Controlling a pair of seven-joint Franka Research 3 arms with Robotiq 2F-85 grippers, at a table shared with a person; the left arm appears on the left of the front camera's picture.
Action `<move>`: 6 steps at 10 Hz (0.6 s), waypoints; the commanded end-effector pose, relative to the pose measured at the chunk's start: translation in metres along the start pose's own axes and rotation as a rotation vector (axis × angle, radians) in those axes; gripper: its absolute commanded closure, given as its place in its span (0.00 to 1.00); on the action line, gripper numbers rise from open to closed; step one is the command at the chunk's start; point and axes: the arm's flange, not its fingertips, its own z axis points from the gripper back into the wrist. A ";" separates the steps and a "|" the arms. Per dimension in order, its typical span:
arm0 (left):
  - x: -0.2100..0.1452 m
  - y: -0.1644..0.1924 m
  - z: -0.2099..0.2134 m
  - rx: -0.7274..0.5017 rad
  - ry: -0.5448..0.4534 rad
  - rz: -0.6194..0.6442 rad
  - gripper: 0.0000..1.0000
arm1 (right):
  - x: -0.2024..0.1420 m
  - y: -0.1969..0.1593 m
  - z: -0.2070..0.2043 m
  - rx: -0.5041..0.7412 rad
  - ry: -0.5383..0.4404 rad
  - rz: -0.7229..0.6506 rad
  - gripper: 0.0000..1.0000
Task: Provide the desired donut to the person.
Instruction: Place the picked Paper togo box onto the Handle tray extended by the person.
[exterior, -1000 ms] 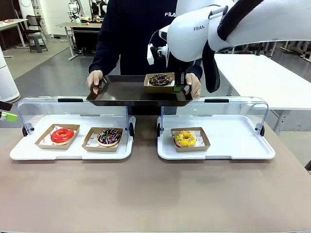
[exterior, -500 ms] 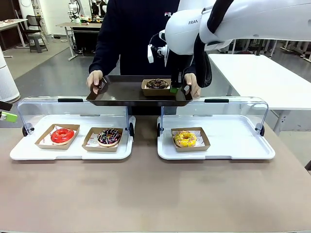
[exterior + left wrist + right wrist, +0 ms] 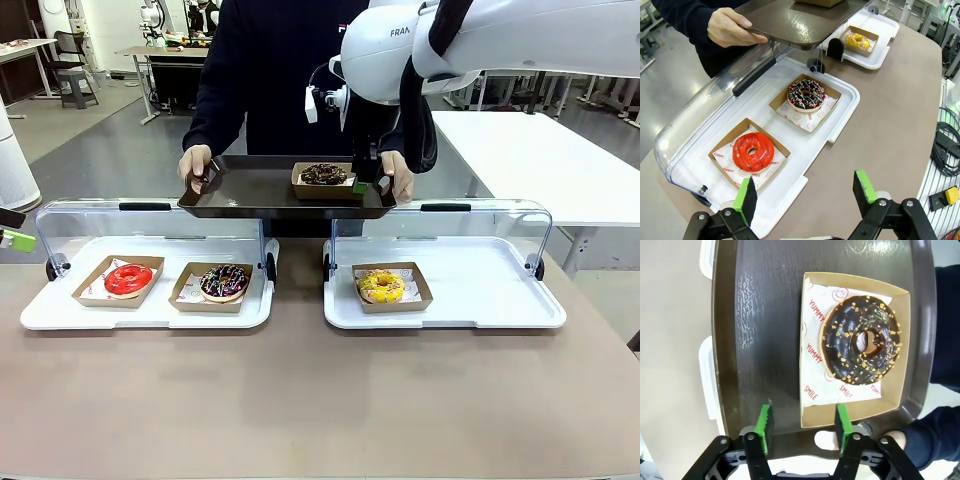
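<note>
The person [image 3: 270, 70] stands at the far side and holds a dark tray [image 3: 250, 190] with both hands. On it lies a cardboard box with a chocolate donut [image 3: 325, 174] topped with orange crumbs [image 3: 861, 340]. My right gripper [image 3: 370, 184] hangs over the tray's right end, open. In the right wrist view its green fingers [image 3: 764, 420] stand wide apart on either side of the box's near corner, touching nothing I can see. My left gripper [image 3: 805, 190] is open and holds nothing, above the table's left end.
A white display tray [image 3: 40, 310] with its clear lid raised holds a red donut [image 3: 128, 279] and a sprinkled chocolate donut [image 3: 224, 282]. A second tray [image 3: 500, 300] holds a yellow donut [image 3: 381, 287]. Bare brown tabletop lies in front.
The right gripper opened and let go of the chocolate donut's box, which now lies flat on the person's tray. The right arm shifted a little. The left arm stayed still.
</note>
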 end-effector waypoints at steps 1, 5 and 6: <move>-0.003 0.002 0.000 -0.005 -0.016 -0.014 0.00 | -0.002 -0.003 0.003 0.034 -0.023 0.014 0.00; -0.003 0.002 0.000 -0.005 -0.016 -0.014 0.00 | 0.000 -0.002 0.004 0.064 -0.012 0.025 0.00; -0.003 0.002 0.000 -0.005 -0.016 -0.014 0.00 | 0.002 -0.003 0.003 0.081 -0.005 0.029 0.00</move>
